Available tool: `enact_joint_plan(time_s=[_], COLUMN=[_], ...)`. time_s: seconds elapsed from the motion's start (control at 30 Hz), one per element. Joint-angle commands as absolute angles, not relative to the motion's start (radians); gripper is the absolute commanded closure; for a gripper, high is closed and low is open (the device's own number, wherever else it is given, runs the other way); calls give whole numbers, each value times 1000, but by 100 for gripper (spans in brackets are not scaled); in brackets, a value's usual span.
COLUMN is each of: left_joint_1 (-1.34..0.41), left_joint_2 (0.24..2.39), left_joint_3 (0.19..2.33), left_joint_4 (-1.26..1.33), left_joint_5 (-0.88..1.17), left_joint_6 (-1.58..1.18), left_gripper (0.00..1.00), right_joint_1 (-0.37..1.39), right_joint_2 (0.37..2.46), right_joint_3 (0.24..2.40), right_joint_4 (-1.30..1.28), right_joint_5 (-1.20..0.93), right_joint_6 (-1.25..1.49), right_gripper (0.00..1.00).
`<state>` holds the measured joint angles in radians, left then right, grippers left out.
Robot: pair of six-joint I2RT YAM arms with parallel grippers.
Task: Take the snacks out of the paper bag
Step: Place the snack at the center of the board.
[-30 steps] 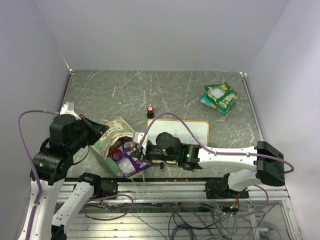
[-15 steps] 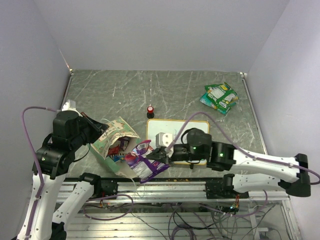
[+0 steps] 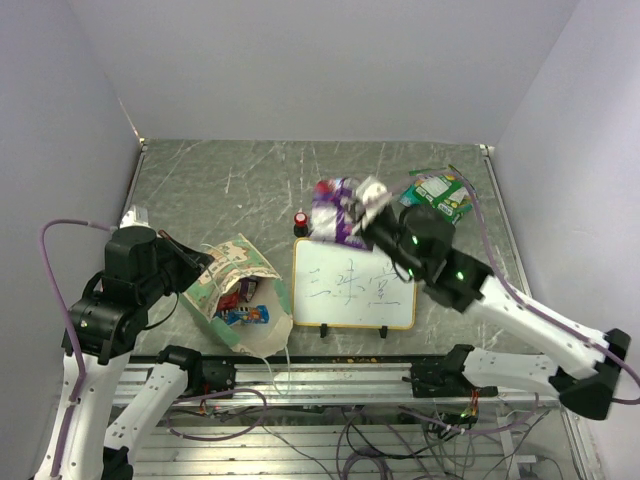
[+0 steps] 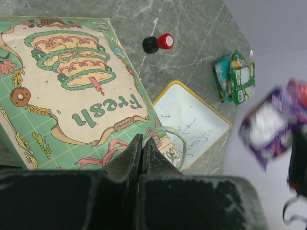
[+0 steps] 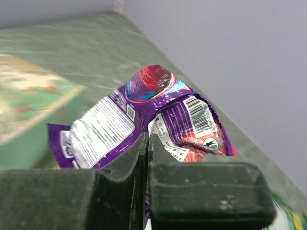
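Starting with the worktop point(image 3: 230, 170), I had most of its grey marbled surface to use as a drop area, which is why the unloaded things sat toward the far right, well apart from the bag point(image 3: 232, 262). The bag lay on its side at the near left with its mouth turned toward my right arm, so that arm could reach in level rather than from above. My left end effector point(image 4: 143, 142) was clamped fully shut on the bag's string handle point(image 4: 176, 135). I judged that grip was there to anchor the paper so it would not slide or lift as a packet came out.

The whiteboard point(image 3: 355, 285) lay flat just beside the bag's mouth, between the bag and the drop area, so anything taken out had to pass over it. My right end effector point(image 5: 147, 143) was closed tight on the edge of the purple packet point(image 5: 144, 115). That packet hung outside the bag, over the whiteboard's far edge and near the knob point(image 3: 301, 218). I judged that an edge pinch suited such a thin crinkly wrapper, though it could slip.

Two green packets point(image 3: 438, 192) already lay at the far right, near the wall. More snacks point(image 3: 240, 305), one of them red, showed inside the bag's mouth, so I reckoned the job was only partly done.
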<state>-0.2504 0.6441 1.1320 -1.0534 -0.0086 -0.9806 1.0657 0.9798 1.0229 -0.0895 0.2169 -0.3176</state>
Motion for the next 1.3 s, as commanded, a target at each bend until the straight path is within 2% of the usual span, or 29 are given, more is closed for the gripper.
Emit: enact_joint_plan(time_s=[0.0, 0.23, 0.57, 0.83, 1.27], left_joint_1=[-255, -255, -254, -255, -253], left_joint_2=[636, 640, 653, 689, 720], left_joint_3=[1144, 1158, 1145, 1141, 1124], left_joint_4=[-1080, -1084, -1052, -1009, -965], left_joint_5=[-22, -17, -7, 2, 18], left_joint_6=[-987, -991, -994, -989, -992], left_gripper=[93, 93, 93, 93, 93], right_joint_1=[784, 388, 50, -83, -103], right_joint_2=[1129, 1364, 1529, 1578, 1660], right_joint_3=[1084, 1148, 1108, 1046, 954], right_joint_4=[59, 172, 325, 420, 455], right_joint_5=[261, 193, 105, 21, -1], right_joint_6=[-216, 14, 101, 174, 205], right_gripper=[100, 100, 100, 100, 100])
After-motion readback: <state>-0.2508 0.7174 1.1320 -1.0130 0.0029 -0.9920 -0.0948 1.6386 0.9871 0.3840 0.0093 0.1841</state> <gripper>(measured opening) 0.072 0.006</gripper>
